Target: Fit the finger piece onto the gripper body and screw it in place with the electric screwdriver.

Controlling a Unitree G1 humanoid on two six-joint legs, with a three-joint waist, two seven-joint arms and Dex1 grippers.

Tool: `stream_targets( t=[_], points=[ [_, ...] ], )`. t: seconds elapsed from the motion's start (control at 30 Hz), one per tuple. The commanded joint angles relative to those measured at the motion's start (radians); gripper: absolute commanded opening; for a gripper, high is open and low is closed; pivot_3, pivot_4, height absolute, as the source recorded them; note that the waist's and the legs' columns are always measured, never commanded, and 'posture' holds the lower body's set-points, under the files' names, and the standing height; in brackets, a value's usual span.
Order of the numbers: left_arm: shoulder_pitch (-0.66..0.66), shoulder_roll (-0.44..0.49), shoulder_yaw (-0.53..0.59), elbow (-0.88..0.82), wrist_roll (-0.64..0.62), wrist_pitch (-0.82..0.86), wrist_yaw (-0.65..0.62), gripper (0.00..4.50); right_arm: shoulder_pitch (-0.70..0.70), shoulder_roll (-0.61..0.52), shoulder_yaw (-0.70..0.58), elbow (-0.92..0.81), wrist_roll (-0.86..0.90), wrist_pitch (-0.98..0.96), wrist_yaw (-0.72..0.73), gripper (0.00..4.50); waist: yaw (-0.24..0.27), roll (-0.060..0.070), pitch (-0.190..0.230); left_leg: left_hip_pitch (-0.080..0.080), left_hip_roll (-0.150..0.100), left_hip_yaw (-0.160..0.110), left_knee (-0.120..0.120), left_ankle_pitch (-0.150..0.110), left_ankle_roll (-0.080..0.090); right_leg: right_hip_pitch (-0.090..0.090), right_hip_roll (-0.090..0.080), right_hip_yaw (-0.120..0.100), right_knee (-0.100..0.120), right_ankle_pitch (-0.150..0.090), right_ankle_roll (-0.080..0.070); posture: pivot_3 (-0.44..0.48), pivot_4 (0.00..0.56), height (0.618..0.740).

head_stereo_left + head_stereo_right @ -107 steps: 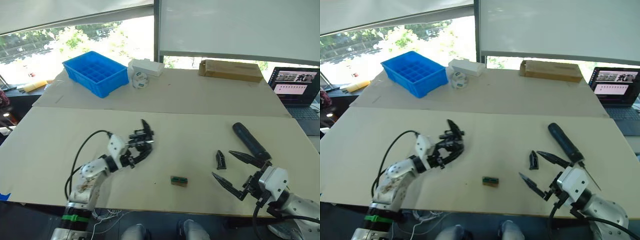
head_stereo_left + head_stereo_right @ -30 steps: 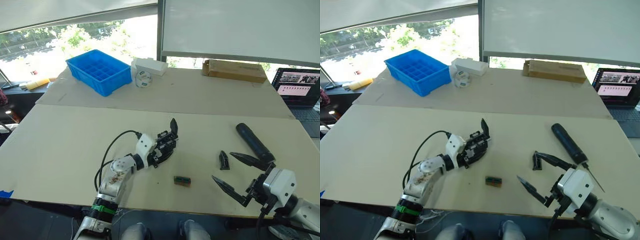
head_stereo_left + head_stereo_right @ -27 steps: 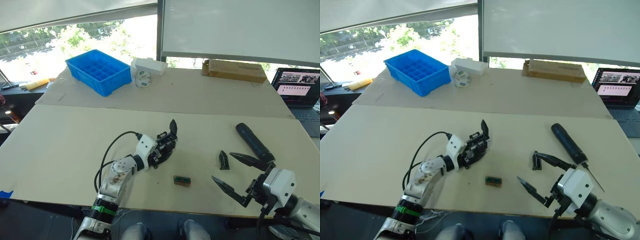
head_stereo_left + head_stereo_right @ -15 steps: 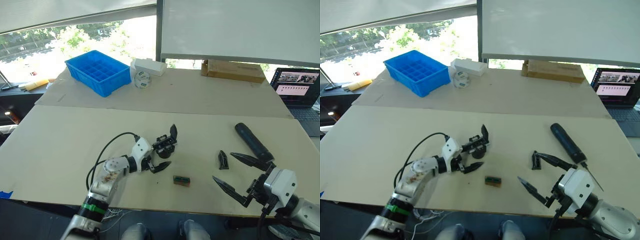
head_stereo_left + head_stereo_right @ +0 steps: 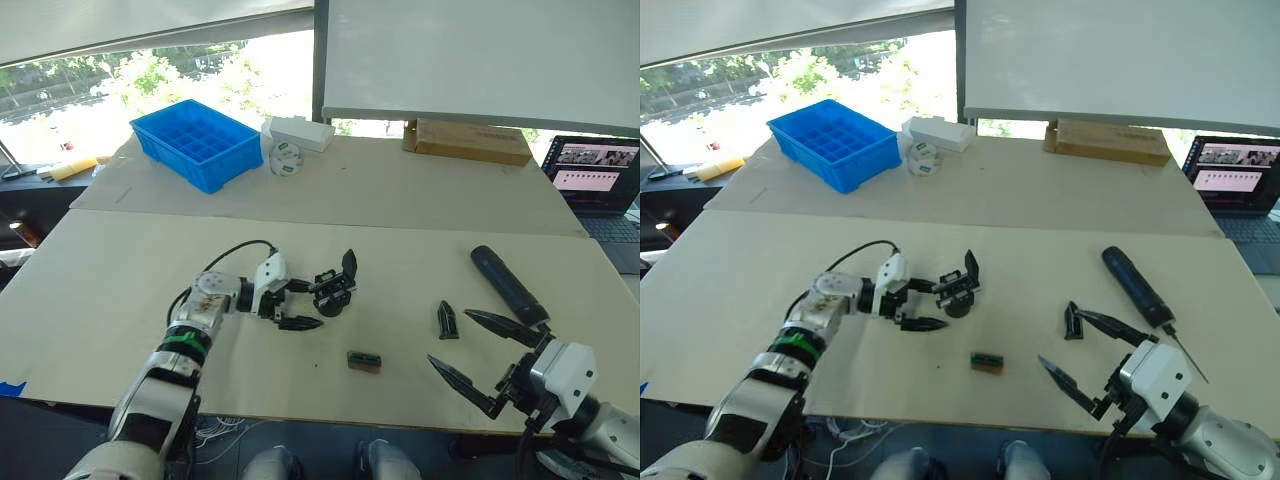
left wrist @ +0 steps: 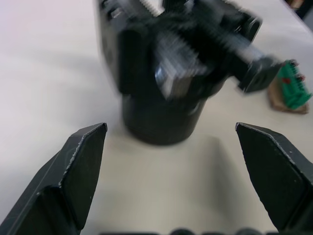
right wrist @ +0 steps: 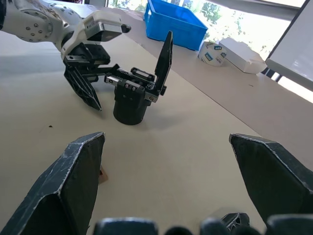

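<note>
Standing upright on its round base, the gripper body (image 5: 335, 291) sits just ahead of my left gripper (image 5: 296, 305), whose fingers are spread apart.

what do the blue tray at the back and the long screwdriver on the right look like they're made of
The blue tray looks like molded plastic: uniform bright colour, a slight sheen, a grid of thin-walled compartments. The electric screwdriver has a matte black body, likely plastic or rubber-coated; its thin bit appears metal, though too small to be sure.
</note>
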Motion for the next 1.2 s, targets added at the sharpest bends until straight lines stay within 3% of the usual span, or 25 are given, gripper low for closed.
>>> stream_targets(
  t=[0.03,0.4,0.5,0.6,0.7,0.87,0.97,1.07,1.2],
  points=[
    [-0.06,-0.044,-0.008,0.097,0.035,-0.092,-0.027,4.46,-0.009,0.0,-0.018,-0.035,0.003,-0.005,-0.011,4.5,-0.001,0.0,0.0,0.0,0.0,0.0,0.0,0.0,0.0,0.0,0.0,0.0,0.0,0.0,0.0,0.0,0.15,0.74],
    [-0.122,-0.074,0.03,0.264,0.09,-0.207,0.019,4.46,0.026,0.008,-0.031,-0.051,-0.002,-0.014,-0.02,4.5,-0.007,0.0,0.0,0.0,0.0,-0.001,0.002,-0.003,0.005,0.0,-0.002,0.001,0.0,0.001,0.001,0.0,0.15,0.74],
    [-0.118,-0.069,0.049,0.26,0.09,-0.232,0.059,3.64,0.022,0.01,-0.027,-0.049,-0.007,-0.015,-0.023,4.5,-0.009,0.0,0.0,0.0,0.0,-0.001,0.002,-0.003,0.005,0.0,-0.002,0.001,0.0,0.001,0.002,0.0,0.15,0.74],
    [-0.084,-0.067,0.078,0.197,0.065,-0.199,0.099,2.29,0.017,0.011,-0.024,-0.045,-0.01,-0.016,-0.023,4.5,-0.011,0.0,0.0,0.0,0.0,-0.001,0.002,-0.003,0.005,0.0,-0.002,0.001,0.0,0.001,0.002,0.0,0.15,0.74],
    [-0.025,-0.073,0.085,0.074,0.047,-0.159,0.124,2.31,0.022,0.013,-0.028,-0.045,-0.009,-0.021,-0.02,4.5,-0.011,0.0,0.0,0.0,0.0,-0.001,0.002,-0.003,0.005,0.0,-0.002,0.002,0.0,0.001,0.002,0.0,0.15,0.74],
    [0.218,-0.125,0.112,-0.511,0.033,0.19,0.44,2.31,0.027,0.01,-0.041,-0.058,0.012,-0.018,-0.009,4.5,-0.011,0.0,0.0,-0.001,0.0,-0.002,0.002,-0.003,0.005,0.0,-0.004,0.006,0.0,0.002,0.002,0.0,0.15,0.74],
    [0.316,-0.153,0.095,-0.716,0.059,0.344,0.579,2.31,0.019,-0.006,-0.04,-0.065,0.018,-0.011,0.007,4.5,-0.005,0.0,0.0,-0.002,0.0,-0.003,0.002,-0.003,0.005,0.0,-0.004,0.005,-0.001,0.002,0.003,0.0,0.15,0.74],
    [0.408,-0.199,0.055,-0.863,0.083,0.471,0.697,2.31,-0.004,-0.026,-0.031,-0.074,0.021,0.004,0.014,4.5,-0.003,0.0,0.0,-0.001,0.0,-0.003,0.002,-0.003,0.005,0.0,-0.004,0.005,-0.001,0.002,0.003,0.0,0.15,0.74],
    [0.468,-0.23,0.014,-0.93,0.107,0.511,0.792,2.31,-0.017,-0.034,-0.028,-0.076,0.023,0.012,0.014,4.5,0.005,0.0,0.0,-0.001,0.0,-0.003,0.002,-0.003,0.005,0.001,-0.004,0.005,-0.001,0.002,0.003,0.0,0.15,0.74]
  ],
)
